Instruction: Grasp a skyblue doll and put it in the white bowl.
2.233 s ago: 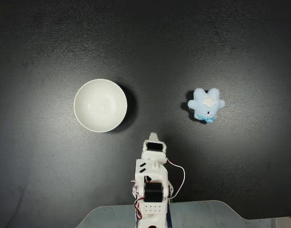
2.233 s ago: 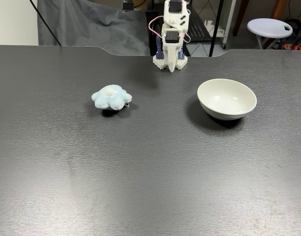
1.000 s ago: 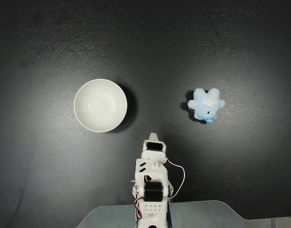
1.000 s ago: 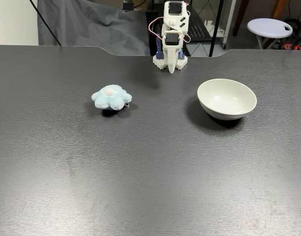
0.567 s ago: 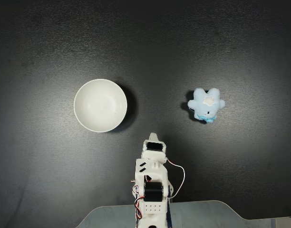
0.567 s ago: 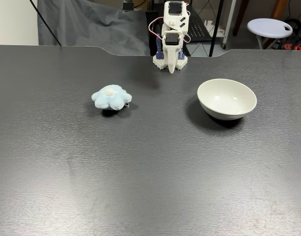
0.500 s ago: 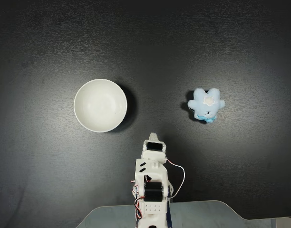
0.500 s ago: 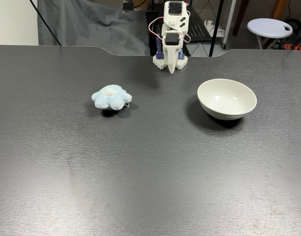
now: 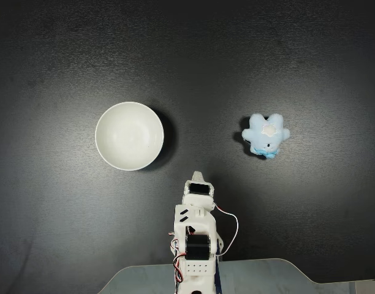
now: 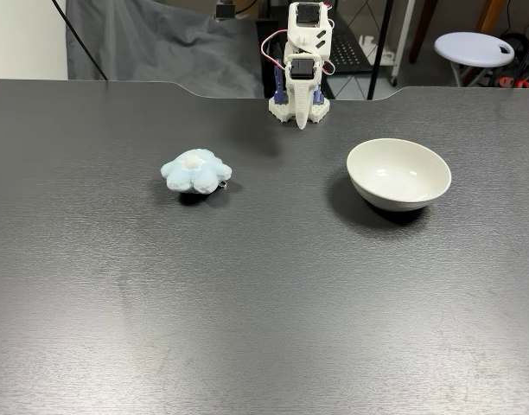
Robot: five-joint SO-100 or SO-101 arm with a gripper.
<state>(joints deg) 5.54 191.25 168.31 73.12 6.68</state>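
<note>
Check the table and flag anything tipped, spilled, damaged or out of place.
Nothing stands out. The white bowl sits upright and empty on the dark table. The skyblue doll lies apart from it, intact. The gripper is folded near the arm's base, clear of both.

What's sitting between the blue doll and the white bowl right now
Nothing: in both fixed views, only bare dark table separates the skyblue doll from the white bowl.
</note>
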